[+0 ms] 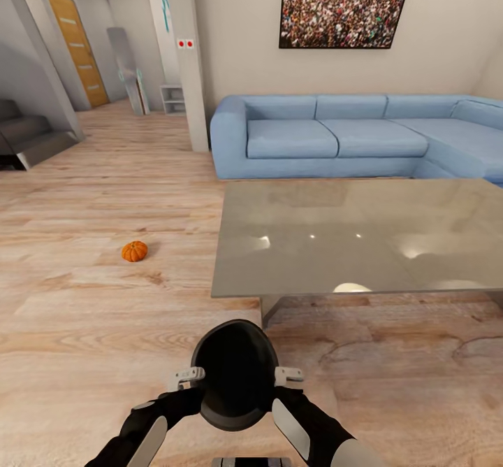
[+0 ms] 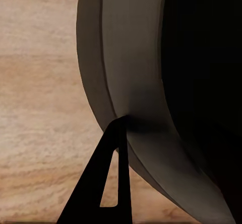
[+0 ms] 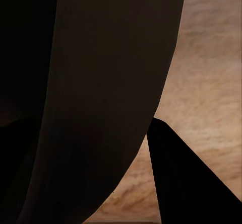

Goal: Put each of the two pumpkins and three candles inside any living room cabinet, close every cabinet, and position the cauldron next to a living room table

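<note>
The cauldron (image 1: 236,372) hangs low in front of the robot, pinched by its rim between both grippers: the left gripper (image 1: 187,377) and right gripper (image 1: 288,375) each have fingers (image 2: 108,183) closed over the wall. The tabletop (image 1: 363,236) is just ahead. To finish well, keep both arms level, roll forward and set the cauldron down on the floor beside the table leg (one pumpkin (image 1: 135,251) waits on the floor, left).
</note>
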Motion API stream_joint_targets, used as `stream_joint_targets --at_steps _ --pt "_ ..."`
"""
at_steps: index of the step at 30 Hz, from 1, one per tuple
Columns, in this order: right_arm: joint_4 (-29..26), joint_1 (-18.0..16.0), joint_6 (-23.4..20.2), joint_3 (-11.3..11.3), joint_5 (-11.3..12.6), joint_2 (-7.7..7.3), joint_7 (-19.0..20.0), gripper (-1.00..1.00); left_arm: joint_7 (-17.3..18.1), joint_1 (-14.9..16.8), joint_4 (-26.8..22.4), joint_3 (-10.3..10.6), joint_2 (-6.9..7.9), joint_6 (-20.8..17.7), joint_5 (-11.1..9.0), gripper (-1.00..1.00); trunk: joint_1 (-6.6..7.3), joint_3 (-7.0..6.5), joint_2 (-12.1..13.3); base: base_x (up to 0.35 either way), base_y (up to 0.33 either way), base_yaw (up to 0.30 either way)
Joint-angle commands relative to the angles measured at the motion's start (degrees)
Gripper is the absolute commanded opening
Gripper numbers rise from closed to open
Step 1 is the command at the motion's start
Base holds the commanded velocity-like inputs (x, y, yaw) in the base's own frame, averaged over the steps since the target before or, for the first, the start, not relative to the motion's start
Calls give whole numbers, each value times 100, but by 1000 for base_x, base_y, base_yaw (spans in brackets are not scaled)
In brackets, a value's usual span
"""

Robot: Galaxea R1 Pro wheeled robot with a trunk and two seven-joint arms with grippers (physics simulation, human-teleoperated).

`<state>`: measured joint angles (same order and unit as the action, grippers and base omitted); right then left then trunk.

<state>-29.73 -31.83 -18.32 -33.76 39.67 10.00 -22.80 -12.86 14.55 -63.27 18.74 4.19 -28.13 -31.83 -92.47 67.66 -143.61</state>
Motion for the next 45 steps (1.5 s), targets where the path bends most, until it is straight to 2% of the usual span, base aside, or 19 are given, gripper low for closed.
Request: stream_joint_targets --at_steps 1,9,14,17,32,33,34,45 --pt "-32 -8 144 63 -85 0 -39 -100 12 4 -19 15 -49 18 -455 -100 0 27 -4 0 0 0" --pt "-32 -8 152 70 -65 0 -40 -100 12 4 -19 15 -50 18 -457 -100 -21 204 -15 0 0 0" --pt "-32 -8 153 71 -48 0 -41 -100 13 4 -19 15 -50 18 -459 -100 -21 204 -15 0 0 0" --pt "-32 -8 153 71 -47 0 -41 -100 12 4 -19 15 -50 18 -458 -100 -29 271 -19 0 0 0" --pt "-32 -8 153 71 -69 0 -40 -100 12 4 -19 15 -50 18 -464 -100 -29 271 -19 0 0 0" --pt "-32 -8 153 71 -71 0 -40 100 12 4 -19 15 -50 21 -464 -100 -29 271 -19 0 0 0" --pt "-32 -8 153 71 -76 0 -41 100 15 4 -19 15 -50 32 -464 100 -29 271 -19 0 0 0" --pt "-32 -8 150 71 -56 0 -41 100 12 4 -19 13 -56 43 -463 100 -29 271 -19 0 0 0"
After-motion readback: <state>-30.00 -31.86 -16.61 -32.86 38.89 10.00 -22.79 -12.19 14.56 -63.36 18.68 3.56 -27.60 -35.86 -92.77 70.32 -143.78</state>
